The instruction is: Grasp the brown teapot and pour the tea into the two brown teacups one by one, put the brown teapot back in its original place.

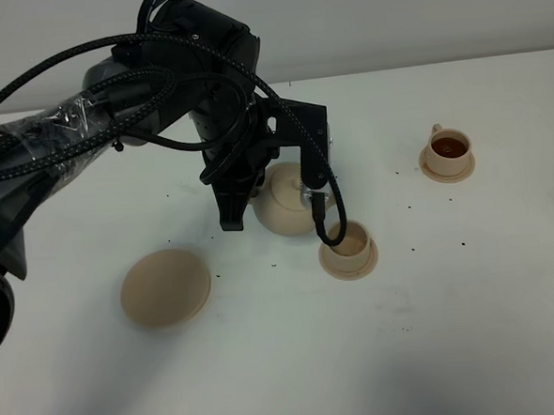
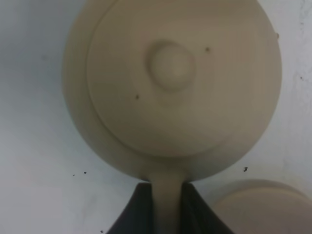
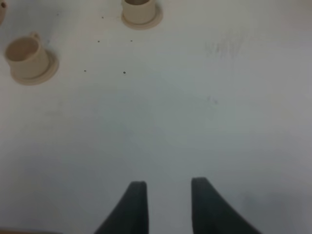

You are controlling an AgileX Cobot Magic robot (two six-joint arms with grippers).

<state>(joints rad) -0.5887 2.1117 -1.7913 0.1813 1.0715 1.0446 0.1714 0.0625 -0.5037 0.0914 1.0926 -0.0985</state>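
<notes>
The brown teapot (image 1: 286, 205) is beside the near teacup (image 1: 350, 241), off its wide saucer (image 1: 166, 288). My left gripper (image 1: 256, 197) is shut on the teapot's loop handle (image 2: 168, 195); the left wrist view shows the lid and knob (image 2: 170, 63) from above beyond the dark fingers (image 2: 139, 212). The spout is hidden in the exterior high view. The near teacup looks pale inside. The far teacup (image 1: 448, 148) holds dark tea. My right gripper (image 3: 168, 204) is open and empty over bare table, with both teacups (image 3: 27, 56) (image 3: 140, 10) far from it.
The white table (image 1: 436, 348) carries small dark specks. The black arm and its cables (image 1: 157, 92) cross above the table's left half. A round pale tan edge (image 2: 263, 207) shows beside the left gripper; I cannot tell which piece it is.
</notes>
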